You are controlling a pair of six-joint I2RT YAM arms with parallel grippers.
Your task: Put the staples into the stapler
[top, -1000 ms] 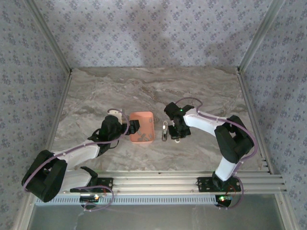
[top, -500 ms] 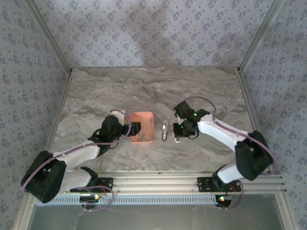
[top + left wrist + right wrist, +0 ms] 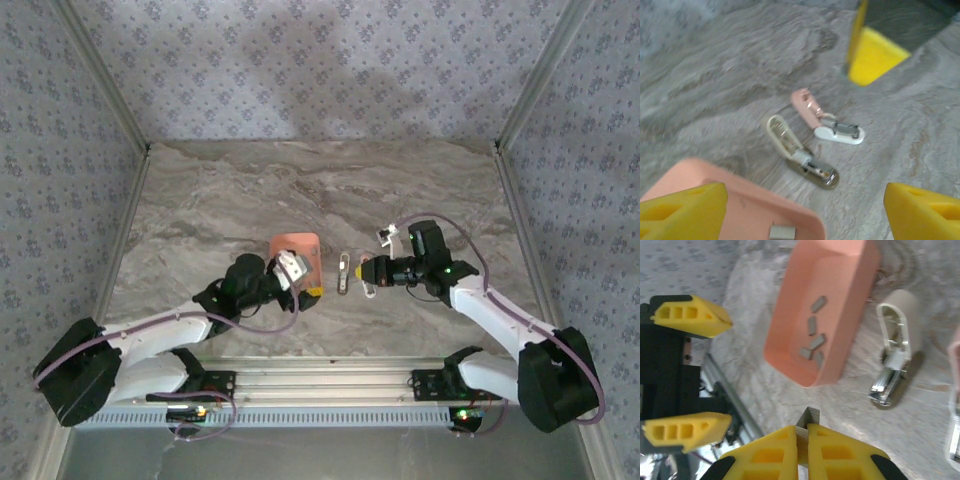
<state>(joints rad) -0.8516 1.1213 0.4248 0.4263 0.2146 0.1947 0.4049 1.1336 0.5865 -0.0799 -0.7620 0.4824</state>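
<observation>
Both arms, left (image 3: 160, 335) and right (image 3: 490, 305), look alike to me: white links between bulky black joints, on black bases (image 3: 450, 383) bolted to a ribbed aluminium rail. I note a lilac cable (image 3: 479, 262) looping along each. A green light (image 3: 447, 268) glows near the right wrist. The fingers (image 3: 690, 315) are yellow blocks with rectangular cut-outs.

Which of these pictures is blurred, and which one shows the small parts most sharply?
Left wrist view: blurred all over, the stapler has soft edges. Right wrist view: sharpest, the staples in the orange tray show one by one. Top view: evenly lit, no glare, small parts too tiny.
</observation>
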